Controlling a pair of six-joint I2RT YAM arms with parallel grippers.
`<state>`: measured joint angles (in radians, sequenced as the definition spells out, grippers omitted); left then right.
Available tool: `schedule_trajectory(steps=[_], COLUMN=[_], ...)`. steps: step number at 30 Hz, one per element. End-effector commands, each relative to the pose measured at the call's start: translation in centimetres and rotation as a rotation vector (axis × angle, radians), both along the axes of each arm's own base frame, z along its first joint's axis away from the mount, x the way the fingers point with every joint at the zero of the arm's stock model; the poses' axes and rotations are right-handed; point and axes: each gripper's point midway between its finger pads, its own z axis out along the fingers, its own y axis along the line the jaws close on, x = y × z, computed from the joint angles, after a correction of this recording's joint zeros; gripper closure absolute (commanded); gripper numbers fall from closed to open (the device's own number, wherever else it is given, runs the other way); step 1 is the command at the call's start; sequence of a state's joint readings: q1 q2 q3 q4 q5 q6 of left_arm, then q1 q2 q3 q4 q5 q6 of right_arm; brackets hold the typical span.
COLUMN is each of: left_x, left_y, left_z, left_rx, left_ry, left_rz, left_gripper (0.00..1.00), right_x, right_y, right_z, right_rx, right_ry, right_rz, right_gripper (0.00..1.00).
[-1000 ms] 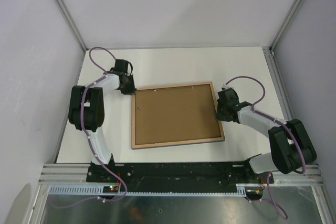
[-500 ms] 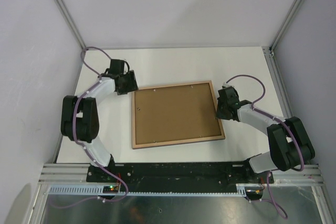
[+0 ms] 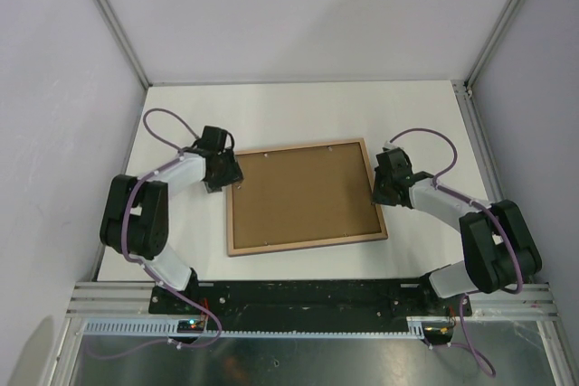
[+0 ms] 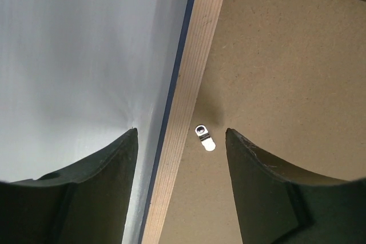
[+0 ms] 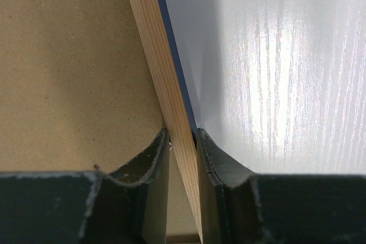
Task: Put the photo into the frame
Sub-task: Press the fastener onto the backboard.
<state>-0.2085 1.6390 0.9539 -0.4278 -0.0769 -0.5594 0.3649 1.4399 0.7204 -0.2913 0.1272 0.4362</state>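
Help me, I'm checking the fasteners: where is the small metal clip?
In the left wrist view, the metal clip sits on the backing board just inside the left rail of the frame, in the gap of the open left gripper.

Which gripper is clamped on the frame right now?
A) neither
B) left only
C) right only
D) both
C: the right wrist view shows the right gripper pinching the wooden rail of the frame, while the left gripper stands open astride the opposite rail.

No legible text, no labels or numbers on the frame (image 3: 305, 246), backing board (image 3: 303, 194) plain
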Motion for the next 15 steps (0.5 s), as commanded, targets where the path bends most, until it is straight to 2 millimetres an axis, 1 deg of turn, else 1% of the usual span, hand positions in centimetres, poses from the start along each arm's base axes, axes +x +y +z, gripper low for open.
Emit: schedule_trajectory(steps=[1, 6, 11, 15], left_x=[0.7, 0.0, -0.4, -0.6], left_y=[-0.3, -0.5, -0.1, 0.1], left_z=[1.5, 0.6, -0.3, -0.6], left_rx=[-0.028, -0.013, 0.010, 0.025], left_ry=[-0.064, -0.045, -0.027, -0.019], left_rz=[0.112, 0.138, 0.164, 0.173], left_gripper=[0.34, 0.36, 0.37, 0.42], right_x=[0.1, 0.2, 0.2, 0.2], right_y=[-0.2, -0.1, 0.1, 0.0], right_z=[-0.6, -0.7, -0.7, -0.8], right_rx=[-0.010, -0.006, 0.003, 0.001], right_ry=[0.021, 0.021, 0.021, 0.022], right_rz=[-0.010, -0.009, -0.006, -0.007], right_gripper=[1.00, 1.00, 1.00, 1.00])
